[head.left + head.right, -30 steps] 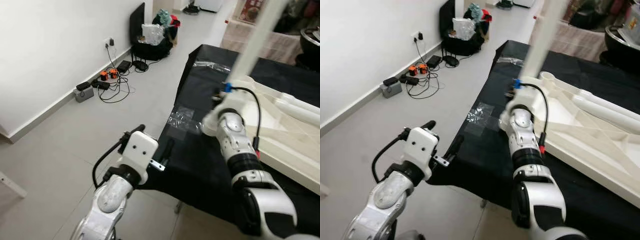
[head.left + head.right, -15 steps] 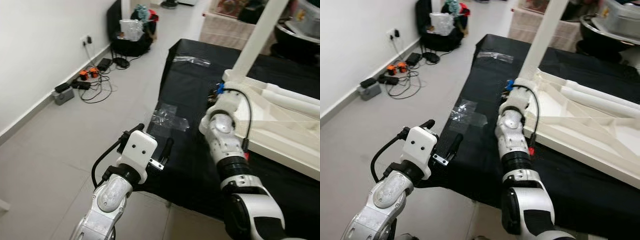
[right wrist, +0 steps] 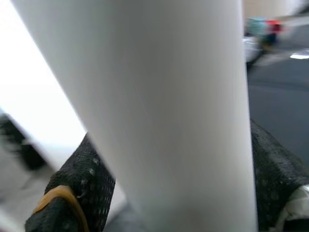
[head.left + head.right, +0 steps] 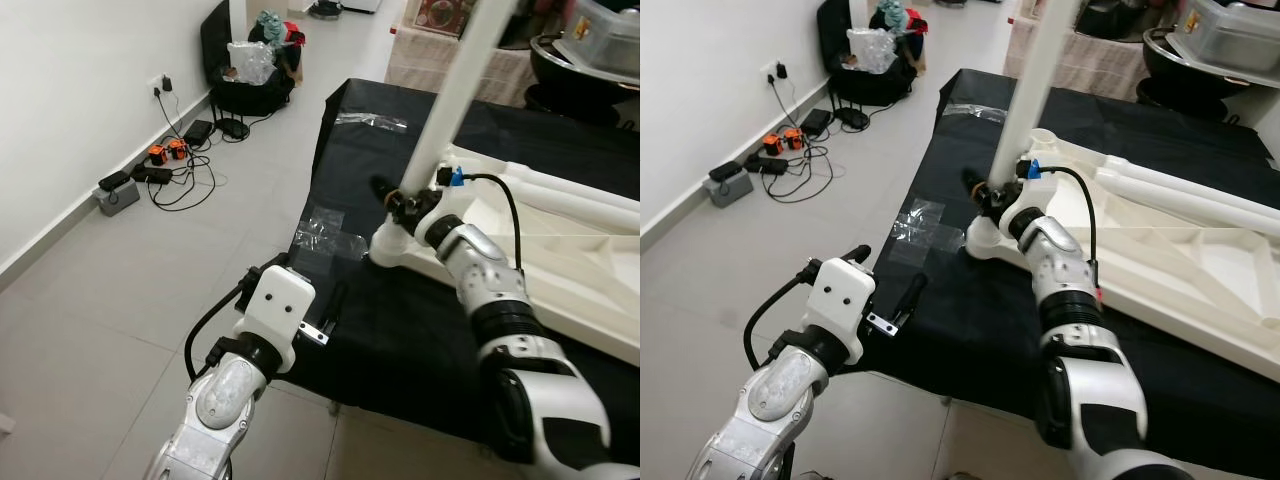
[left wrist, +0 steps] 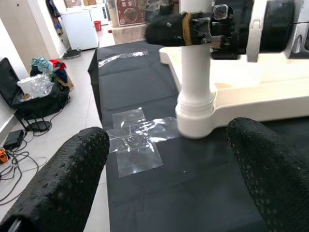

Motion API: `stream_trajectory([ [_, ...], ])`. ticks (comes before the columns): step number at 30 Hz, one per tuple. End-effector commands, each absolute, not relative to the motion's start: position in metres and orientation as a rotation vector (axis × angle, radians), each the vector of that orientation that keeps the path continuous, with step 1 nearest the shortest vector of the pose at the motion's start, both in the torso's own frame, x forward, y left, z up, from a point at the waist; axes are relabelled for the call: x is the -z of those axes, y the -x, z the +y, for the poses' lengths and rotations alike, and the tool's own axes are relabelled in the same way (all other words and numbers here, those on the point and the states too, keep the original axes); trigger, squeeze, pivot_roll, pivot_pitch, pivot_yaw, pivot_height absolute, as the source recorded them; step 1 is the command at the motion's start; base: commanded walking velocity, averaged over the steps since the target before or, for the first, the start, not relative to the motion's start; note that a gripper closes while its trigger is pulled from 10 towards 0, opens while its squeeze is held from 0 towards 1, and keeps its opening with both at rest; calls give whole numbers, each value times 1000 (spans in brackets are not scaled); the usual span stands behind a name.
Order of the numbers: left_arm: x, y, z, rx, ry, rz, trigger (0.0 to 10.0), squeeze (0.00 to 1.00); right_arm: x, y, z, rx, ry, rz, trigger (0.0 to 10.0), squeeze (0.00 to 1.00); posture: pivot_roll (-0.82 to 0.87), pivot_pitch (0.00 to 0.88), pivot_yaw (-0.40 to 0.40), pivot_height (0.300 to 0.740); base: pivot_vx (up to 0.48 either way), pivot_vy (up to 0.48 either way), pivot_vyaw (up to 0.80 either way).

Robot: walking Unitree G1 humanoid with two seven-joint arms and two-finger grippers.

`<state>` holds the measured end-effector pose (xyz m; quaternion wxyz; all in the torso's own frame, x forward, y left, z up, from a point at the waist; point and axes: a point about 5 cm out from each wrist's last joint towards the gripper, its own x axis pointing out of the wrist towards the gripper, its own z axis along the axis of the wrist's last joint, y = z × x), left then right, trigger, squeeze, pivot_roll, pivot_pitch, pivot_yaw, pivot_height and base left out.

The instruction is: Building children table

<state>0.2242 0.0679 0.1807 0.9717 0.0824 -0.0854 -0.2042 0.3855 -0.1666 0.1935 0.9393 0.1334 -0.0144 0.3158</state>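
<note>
Nearest us, the left gripper (image 4: 335, 300) hovers at the edge of the black counter (image 4: 400, 340), jaws released. Beyond it, the right gripper (image 4: 395, 197) has its jaws clenched around the white table leg (image 4: 445, 110), standing upright in the corner socket of the upturned white tabletop (image 4: 560, 240).

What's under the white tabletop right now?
The white tabletop lies upside down on a black cloth, beside clear tape patches. The right gripper grips the leg in its corner socket. Beneath the cloth is hidden.
</note>
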Motion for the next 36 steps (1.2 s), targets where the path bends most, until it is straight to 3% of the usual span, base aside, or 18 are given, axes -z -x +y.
stream_trajectory([
  [1, -179, -223, 66, 418, -175, -171, 10000, 0, -197, -381, -152, -801, -278, -31, 10000, 0, 82, 55, -116, 740, 0, 0, 0],
  [3, -179, -223, 66, 419, -176, -172, 10000, 0, -198, -369, -149, -1059, -214, -26, 10000, 0, 90, 50, -117, 740, 0, 0, 0],
  [10, -180, -223, 66, 422, -174, -174, 10000, 0, -193, -370, -139, -1146, -152, 9, 10000, 0, 92, 47, -116, 740, 0, 0, 0],
  [11, -180, -223, 66, 424, -173, -174, 10000, 0, -191, -374, -134, -1131, -147, 25, 0, 0, 95, 49, -118, 740, 0, 0, 0],
  [18, -179, -222, 67, 421, -175, -173, 10000, 0, -191, -374, -127, -1138, -165, 16, 0, 0, 95, 57, -120, 740, 0, 0, 0],
  [23, -179, -222, 66, 422, -175, -172, 10000, 0, -188, -381, -129, -957, -177, -1, 0, 0, 92, 59, -119, 740, 0, 0, 0],
  [24, -179, -223, 66, 422, -176, -173, 10000, 0, -184, -391, -134, -743, -152, 15, 0, 0, 92, 59, -119, 740, 0, 0, 0],
  [26, -179, -223, 66, 422, -176, -173, 10000, 0, -184, -391, -134, -743, -152, 15, 0, 0, 92, 59, -119, 740, 0, 0, 0],
  [28, -179, -224, 66, 420, -177, -174, 10000, 0, -175, -403, -175, -86, -131, 59, 0, 0, 86, 62, -118, 740, 0, 0, 0],
  [30, -179, -224, 66, 420, -177, -174, 10000, 0, -175, -403, -175, -86, -131, 59, 0, 0, 86, 62, -118, 740, 0, 0, 0],
  [32, -179, -224, 65, 422, -175, -174, 10000, 0, -167, -397, -204, 293, -107, 72, 0, 0, 84, 65, -113, 740, 0, 0, 0],
  [36, -180, -225, 66, 422, -177, -177, 10000, 0, -163, -386, -202, 492, -62, 60, 0, 0, 83, 68, -115, 740, 0, 0, 0],
])
